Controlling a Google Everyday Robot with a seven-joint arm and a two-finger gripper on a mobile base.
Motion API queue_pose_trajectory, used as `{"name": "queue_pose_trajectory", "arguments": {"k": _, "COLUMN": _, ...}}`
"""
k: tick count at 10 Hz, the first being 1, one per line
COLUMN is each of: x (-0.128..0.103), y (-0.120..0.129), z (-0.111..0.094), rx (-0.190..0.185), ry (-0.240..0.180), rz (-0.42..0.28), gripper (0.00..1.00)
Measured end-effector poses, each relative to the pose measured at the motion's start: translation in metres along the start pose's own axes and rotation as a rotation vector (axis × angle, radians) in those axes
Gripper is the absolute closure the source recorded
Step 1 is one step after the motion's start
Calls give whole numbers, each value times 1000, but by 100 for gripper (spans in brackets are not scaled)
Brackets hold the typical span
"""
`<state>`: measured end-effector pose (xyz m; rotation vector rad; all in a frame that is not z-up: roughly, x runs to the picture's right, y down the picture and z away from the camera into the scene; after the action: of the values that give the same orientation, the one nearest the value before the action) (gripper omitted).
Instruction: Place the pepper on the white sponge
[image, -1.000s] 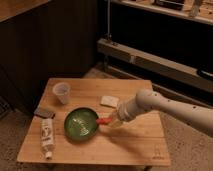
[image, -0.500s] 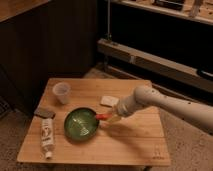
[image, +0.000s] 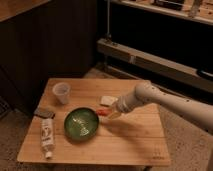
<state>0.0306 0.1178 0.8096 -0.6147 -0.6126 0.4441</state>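
Note:
The small red-orange pepper sits at the tip of my gripper, which is shut on it just right of the green bowl, slightly above the table. The white sponge lies flat on the wooden table just behind the gripper, a short gap from the pepper. My pale arm reaches in from the right.
A translucent cup stands at the back left. A dark grey-brown pad lies left of the bowl, with a white tube in front of it. The table's right edge borders a speckled floor; dark shelving stands behind.
My gripper has carried the pepper a little away from the bowl's rim, towards the back of the table and the white sponge. Nothing else has moved.

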Motion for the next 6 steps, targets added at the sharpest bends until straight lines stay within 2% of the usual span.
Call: {"name": "queue_pose_trajectory", "arguments": {"k": 6, "x": -2, "y": -20, "z": 1, "rx": 30, "ry": -10, "rz": 15, "gripper": 83}}
